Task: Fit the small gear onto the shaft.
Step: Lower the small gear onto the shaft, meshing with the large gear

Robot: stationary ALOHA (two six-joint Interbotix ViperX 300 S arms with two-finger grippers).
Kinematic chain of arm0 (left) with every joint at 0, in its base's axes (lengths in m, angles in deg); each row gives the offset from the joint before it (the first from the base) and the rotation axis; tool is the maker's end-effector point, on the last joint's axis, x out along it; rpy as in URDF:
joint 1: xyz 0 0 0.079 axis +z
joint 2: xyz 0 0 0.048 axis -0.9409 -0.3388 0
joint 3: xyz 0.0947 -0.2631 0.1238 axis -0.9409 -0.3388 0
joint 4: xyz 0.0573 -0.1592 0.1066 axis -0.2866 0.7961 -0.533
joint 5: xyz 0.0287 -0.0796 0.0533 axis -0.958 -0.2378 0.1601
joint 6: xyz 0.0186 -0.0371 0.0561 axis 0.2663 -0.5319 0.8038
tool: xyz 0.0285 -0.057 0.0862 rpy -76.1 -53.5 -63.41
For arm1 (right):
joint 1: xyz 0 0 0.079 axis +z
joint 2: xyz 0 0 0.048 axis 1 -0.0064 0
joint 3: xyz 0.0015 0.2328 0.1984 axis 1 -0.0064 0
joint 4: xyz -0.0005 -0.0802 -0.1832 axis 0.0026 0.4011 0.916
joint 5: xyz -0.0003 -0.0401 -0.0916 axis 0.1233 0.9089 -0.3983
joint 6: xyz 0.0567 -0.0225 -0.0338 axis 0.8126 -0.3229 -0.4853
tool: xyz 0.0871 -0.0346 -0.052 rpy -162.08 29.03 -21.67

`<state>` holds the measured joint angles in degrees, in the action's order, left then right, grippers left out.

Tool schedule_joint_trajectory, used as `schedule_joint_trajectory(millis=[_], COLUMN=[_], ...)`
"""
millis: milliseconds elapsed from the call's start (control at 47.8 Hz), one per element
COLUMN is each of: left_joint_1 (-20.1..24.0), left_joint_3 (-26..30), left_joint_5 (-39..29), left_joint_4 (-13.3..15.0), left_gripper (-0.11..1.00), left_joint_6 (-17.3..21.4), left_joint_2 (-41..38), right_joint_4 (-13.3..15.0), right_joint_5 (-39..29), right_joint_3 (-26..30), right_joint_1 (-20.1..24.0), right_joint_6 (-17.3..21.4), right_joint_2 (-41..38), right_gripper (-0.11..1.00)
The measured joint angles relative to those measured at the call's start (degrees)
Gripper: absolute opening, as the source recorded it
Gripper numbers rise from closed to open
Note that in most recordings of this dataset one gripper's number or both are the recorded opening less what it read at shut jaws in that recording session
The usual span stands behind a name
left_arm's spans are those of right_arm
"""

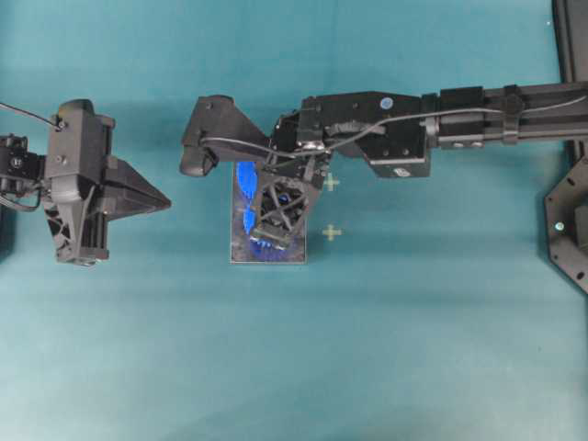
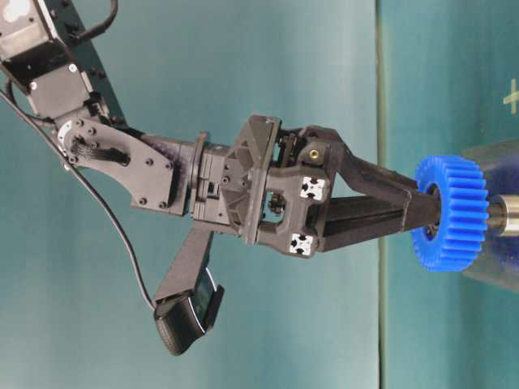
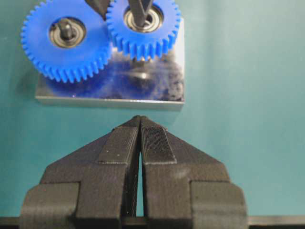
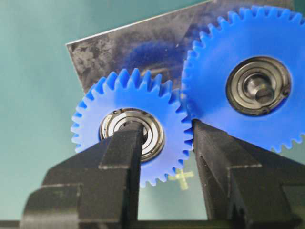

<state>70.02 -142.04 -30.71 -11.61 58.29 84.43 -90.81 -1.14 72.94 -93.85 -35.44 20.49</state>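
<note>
Over the grey metal plate [image 1: 268, 246] near the middle of the teal table [image 1: 413, 349], the right gripper [image 4: 164, 143] holds the small gear [image 4: 133, 129], a bright blue toothed wheel with a silvery bearing ring at its centre. One finger [image 4: 121, 152] sits inside the bearing hole and the other presses on the toothed rim, so the wheel is pinched through its wall. Beside it, teeth nearly meeting, the larger blue gear [image 4: 243, 76] is already seated on its own pin.

What matters for the coming move is the line-up of hole and shaft [image 2: 507, 215]. In the table-level view, which is turned on its side, the silvery shaft shows just beyond the gear's far face, along the direction the gripper points, and the gear's flat face looks square to it. From this I judge the hole to be at or partly over the shaft tip, with a straight push along the shaft's long axis left to do; whether the gear is already some way on cannot be told.

The left gripper [image 3: 139, 138] hangs well apart at the left of the table, jaws closed on nothing, pointing toward the plate. The right arm is plainly the working one.

The overhead view partly hides the small gear under the gripper. The left wrist view shows both gears side by side above the shiny plate. Both wrist views show the finger inside the bearing, and only the table-level view shows the shaft.
</note>
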Motion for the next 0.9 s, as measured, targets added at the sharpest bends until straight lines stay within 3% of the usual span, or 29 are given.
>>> schedule_joint_trajectory(millis=[565, 607, 754, 900], left_joint_1=[0.0, -0.1, 0.0, 0.0], left_joint_3=[0.0, -0.1, -0.1, -0.1], left_joint_5=[0.0, 0.0, 0.1, 0.1], left_joint_4=[0.0, 0.1, 0.0, 0.0], left_gripper=[0.00, 0.00, 0.00, 0.00], left_joint_6=[0.0, 0.0, 0.0, 0.0], left_joint_2=[0.0, 0.0, 0.0, 0.0], right_joint_4=[-0.4, -0.5, -0.6, -0.5], right_joint_5=[-1.0, -1.2, -1.8, -1.9], right_joint_3=[0.4, 0.5, 0.5, 1.1], right_joint_1=[-0.1, -0.2, -0.1, -0.2], right_joint_6=[0.0, 0.0, 0.0, 0.0], right_joint_2=[-0.2, -0.3, -0.4, -0.4], right_gripper=[0.36, 0.41, 0.77, 0.73])
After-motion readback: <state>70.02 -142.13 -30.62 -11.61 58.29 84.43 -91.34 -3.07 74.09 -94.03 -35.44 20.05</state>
